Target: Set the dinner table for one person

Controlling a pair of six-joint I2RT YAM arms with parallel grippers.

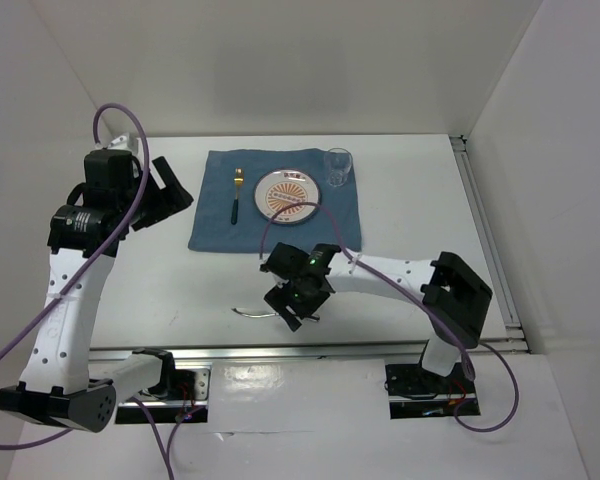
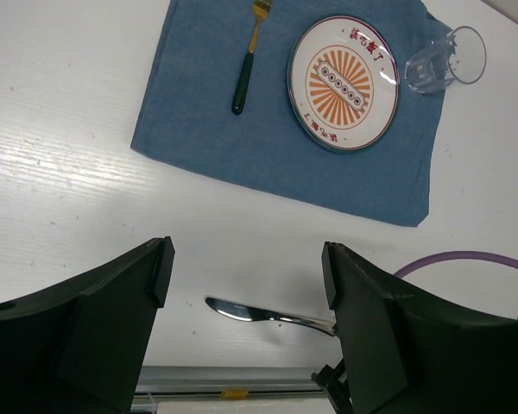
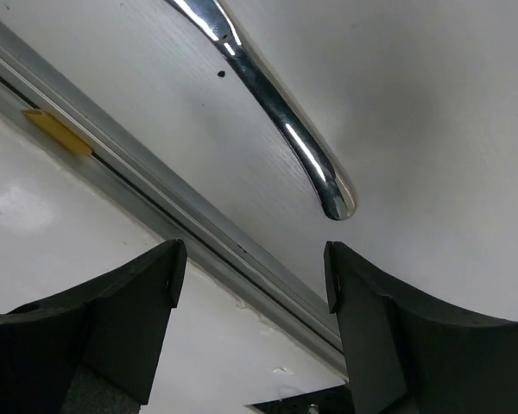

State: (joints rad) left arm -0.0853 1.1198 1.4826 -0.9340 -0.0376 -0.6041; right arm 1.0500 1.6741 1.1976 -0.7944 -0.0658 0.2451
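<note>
On the white dinner table [image 1: 410, 200] lies a blue placemat [image 1: 215, 225] with a patterned plate [image 1: 288, 193], a gold fork with a dark handle [image 1: 236, 195] left of it and a clear glass [image 1: 338, 166] at its far right corner. A silver knife [image 1: 252, 313] lies on the bare table near the front rail. My right gripper [image 1: 292, 308] hovers at the knife's handle end, open; the knife [image 3: 276, 116] lies just beyond its fingertips, and my right gripper [image 3: 252, 274] holds nothing. My left gripper [image 1: 170, 200] is raised at the left, open and empty, looking down on the knife [image 2: 259, 313].
A metal rail [image 3: 155, 185] runs along the table's near edge, close under the right gripper. A second rail [image 1: 485, 230] lines the right side. White walls enclose the table on three sides. A purple cable [image 1: 290, 212] loops over the placemat's near edge.
</note>
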